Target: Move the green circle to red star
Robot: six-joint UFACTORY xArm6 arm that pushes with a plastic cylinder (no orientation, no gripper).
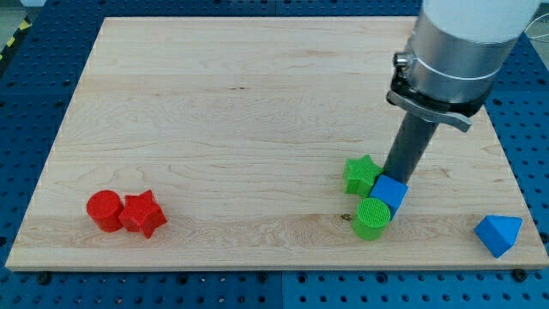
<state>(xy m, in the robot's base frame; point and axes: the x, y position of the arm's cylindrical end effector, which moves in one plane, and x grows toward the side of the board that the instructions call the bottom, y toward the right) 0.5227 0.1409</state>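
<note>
The green circle (pixel 371 216) lies near the view's bottom, right of centre, touching a blue cube (pixel 389 192) just above and to its right. The red star (pixel 142 213) sits far off at the view's bottom left. My tip (pixel 395 178) is at the top edge of the blue cube, just above and right of the green circle; its very end is partly hidden behind the cube.
A green star (pixel 361 174) sits against the blue cube's left side, above the green circle. A red circle (pixel 105 210) touches the red star's left side. A blue triangular block (pixel 498 233) lies at the board's bottom right corner.
</note>
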